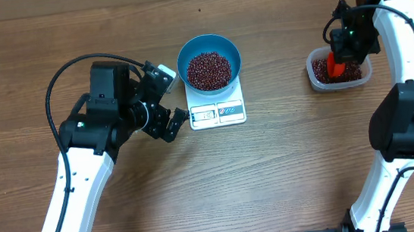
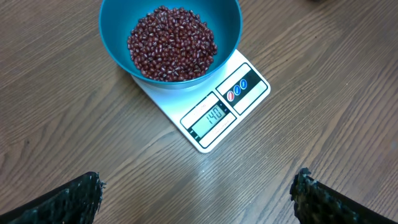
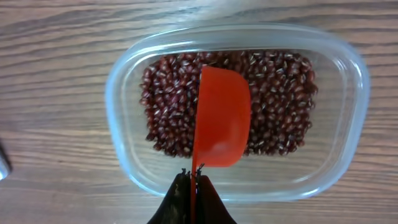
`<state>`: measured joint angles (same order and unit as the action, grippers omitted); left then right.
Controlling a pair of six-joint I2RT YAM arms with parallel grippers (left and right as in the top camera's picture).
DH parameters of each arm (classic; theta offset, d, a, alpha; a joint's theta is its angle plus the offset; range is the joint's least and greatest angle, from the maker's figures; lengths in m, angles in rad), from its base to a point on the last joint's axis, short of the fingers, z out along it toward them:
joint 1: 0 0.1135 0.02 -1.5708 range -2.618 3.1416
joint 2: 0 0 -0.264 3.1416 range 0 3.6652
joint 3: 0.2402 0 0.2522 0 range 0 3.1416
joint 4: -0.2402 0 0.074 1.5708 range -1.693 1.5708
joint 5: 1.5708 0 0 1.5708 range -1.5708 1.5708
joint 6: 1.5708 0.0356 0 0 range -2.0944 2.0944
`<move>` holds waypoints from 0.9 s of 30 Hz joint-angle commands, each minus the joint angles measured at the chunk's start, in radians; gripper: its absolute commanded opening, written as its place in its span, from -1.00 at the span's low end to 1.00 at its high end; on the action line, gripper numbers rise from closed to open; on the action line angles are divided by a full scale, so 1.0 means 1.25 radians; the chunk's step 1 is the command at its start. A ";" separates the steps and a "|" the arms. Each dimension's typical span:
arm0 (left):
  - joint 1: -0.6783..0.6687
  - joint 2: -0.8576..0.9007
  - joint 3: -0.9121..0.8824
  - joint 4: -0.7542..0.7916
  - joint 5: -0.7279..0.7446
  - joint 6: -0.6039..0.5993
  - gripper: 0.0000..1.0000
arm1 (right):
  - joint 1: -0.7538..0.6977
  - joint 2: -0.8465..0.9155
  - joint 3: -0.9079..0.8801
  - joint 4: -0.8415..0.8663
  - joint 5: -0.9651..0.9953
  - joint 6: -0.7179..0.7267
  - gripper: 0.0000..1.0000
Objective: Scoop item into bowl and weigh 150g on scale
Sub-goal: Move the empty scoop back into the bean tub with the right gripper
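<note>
The blue bowl (image 1: 209,61) (image 2: 118,25) holds a heap of dark red-brown beans (image 1: 209,70) (image 2: 172,45) and stands on the white scale (image 1: 218,113) (image 2: 219,112), whose display is lit. My left gripper (image 1: 166,98) (image 2: 196,196) hangs open over bare table just left of the scale, nothing between its fingers (image 2: 68,199). My right gripper (image 1: 336,52) (image 3: 192,177) is shut on the handle of a red scoop (image 1: 335,65) (image 3: 221,118). The scoop's cup is turned on its side over more beans (image 3: 273,99) in a clear plastic tub (image 1: 339,71) (image 3: 124,149).
The tub stands at the far right of the wooden table, well apart from the scale. Both white arms rise from the front edge, the left one (image 1: 70,198) and the right one (image 1: 400,143).
</note>
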<state>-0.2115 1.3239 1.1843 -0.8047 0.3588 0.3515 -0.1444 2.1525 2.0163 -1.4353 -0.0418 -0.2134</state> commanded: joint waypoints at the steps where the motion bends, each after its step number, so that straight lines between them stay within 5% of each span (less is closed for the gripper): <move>1: 0.001 -0.003 0.008 0.000 -0.002 0.018 0.99 | -0.002 0.002 -0.014 0.020 0.021 0.001 -0.93; 27: 0.001 -0.003 0.008 0.000 -0.002 0.018 0.99 | -0.007 0.002 -0.060 0.034 -0.150 -0.024 -0.93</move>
<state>-0.2115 1.3239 1.1843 -0.8043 0.3588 0.3515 -0.1444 2.1525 1.9484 -1.3930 -0.1913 -0.2367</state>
